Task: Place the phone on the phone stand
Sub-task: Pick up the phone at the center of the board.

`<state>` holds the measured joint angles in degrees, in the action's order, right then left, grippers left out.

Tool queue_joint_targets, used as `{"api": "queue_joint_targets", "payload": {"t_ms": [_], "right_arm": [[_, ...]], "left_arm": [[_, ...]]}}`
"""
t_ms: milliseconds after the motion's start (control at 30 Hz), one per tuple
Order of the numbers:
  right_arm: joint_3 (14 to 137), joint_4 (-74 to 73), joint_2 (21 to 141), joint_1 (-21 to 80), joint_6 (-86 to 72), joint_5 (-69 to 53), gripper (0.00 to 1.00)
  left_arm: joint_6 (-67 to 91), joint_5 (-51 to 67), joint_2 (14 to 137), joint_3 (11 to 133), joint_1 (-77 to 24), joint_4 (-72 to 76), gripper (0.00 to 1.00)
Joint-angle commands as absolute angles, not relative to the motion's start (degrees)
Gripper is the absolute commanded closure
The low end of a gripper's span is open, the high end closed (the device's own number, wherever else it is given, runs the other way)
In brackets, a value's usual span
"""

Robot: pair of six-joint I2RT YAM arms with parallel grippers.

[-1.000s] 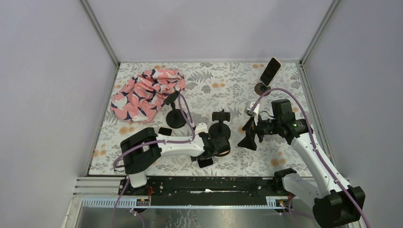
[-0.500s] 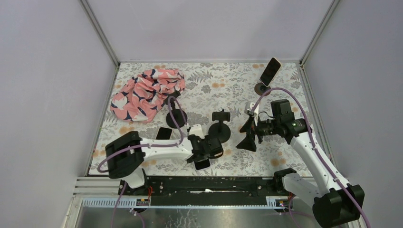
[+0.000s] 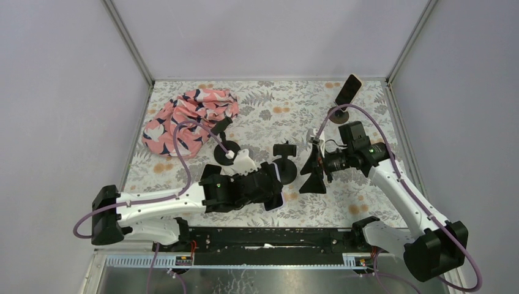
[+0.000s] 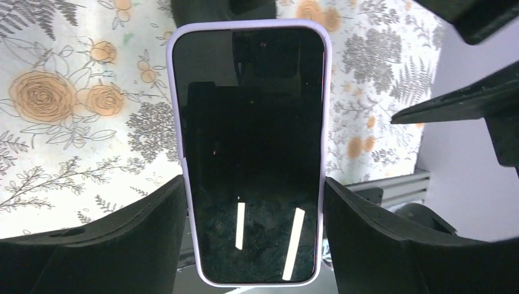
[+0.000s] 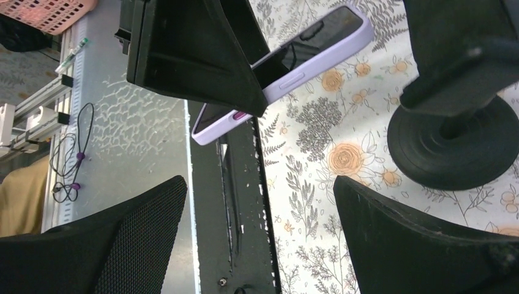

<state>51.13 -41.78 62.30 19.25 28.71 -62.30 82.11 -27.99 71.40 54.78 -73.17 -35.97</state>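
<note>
The phone (image 4: 251, 122), in a lavender case, was held clamped in the left end effector (image 4: 252, 202), the two black fingers (image 4: 141, 226) pressed against its long edges near the lower end. It was carried screen-up and lifted off the floral tabletop (image 3: 257, 104); from the right wrist view it was seen tilted, its far end raised. The long axis of the phone ran across the fingers, so that the upper part projected to one side of them.

The phone stand (image 3: 285, 166) stood just beyond that projecting end, slightly to the right, with its round base on the tabletop and its small clamp on top. The left arm was therefore judged the one to finish the placing: the phone would need to be brought forward and up to the clamp.

The right end effector (image 3: 311, 173) was seen just to the right of the stand, its jaws spread wide and nothing held between them. It was near the stand's base but not seen touching it.
</note>
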Motion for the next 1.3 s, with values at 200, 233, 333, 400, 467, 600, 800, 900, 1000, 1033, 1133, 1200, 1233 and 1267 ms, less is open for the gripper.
{"api": "queue_joint_targets", "payload": {"t_ms": [200, 233, 333, 400, 467, 600, 800, 900, 1000, 1033, 1133, 1200, 1233, 1267], "right_arm": [[60.76, -49.88, 57.4, 20.57, 26.44, -64.81, 0.0], [61.03, -50.11, 56.39, 20.56, 26.23, -64.7, 0.0], [61.08, -49.72, 54.76, 20.57, 24.06, -65.16, 0.0], [61.24, -49.19, 54.43, 20.52, 22.71, -65.68, 0.0], [62.49, -48.34, 54.45, 20.56, 21.27, -65.82, 0.0], [65.96, -46.12, 55.37, 20.57, 17.22, -67.12, 0.0], [66.04, -34.94, 56.53, 20.57, 2.92, -66.39, 0.0], [65.24, -30.08, 57.2, 20.56, -4.17, -61.89, 0.0], [64.14, -27.43, 57.88, 20.52, -8.43, -58.11, 0.0], [63.54, -26.64, 58.11, 20.55, -9.49, -57.83, 0.0], [61.55, -23.1, 58.27, 20.56, -12.83, -59.0, 0.0], [60.69, -21.24, 58.27, 20.41, -14.69, -58.99, 0.01], [60.57, -20.78, 58.34, 20.2, -15.06, -58.67, 0.05], [60.56, -20.25, 58.48, 20.1, -15.45, -58.41, 0.08]], "left_arm": [[73.48, -31.43, 65.49, 65.12, -75.79, -30.3, 0.83], [71.75, -31.99, 65.22, 66.7, -75.89, -30.08, 0.83], [66.22, -34.39, 65.98, 70.89, -75.96, -28.67, 0.82], [62.03, -36.64, 67.42, 73.43, -75.95, -27.05, 0.82], [58.35, -40.13, 69.98, 76.06, -75.85, -25.97, 0.82], [52.78, -43.76, 75.39, 80.79, -74.49, -24.58, 0.82], [48.38, -46.6, 81.26, 86.11, -73.74, -22.43, 0.82], [47.82, -47.63, 82.45, 87.17, -73.44, -21.65, 0.82], [47.94, -48.43, 82.94, 87.36, -73.13, -20.41, 0.82], [48.09, -48.79, 83.03, 87.36, -73.06, -20.13, 0.82], [48.41, -48.99, 83.37, 87.3, -72.79, -19.17, 0.82], [48.51, -48.45, 83.61, 87.29, -72.77, -18.54, 0.82], [48.64, -48.27, 83.71, 87.27, -72.71, -18.35, 0.82], [48.81, -48.15, 83.75, 87.21, -72.77, -18.19, 0.82]]}}
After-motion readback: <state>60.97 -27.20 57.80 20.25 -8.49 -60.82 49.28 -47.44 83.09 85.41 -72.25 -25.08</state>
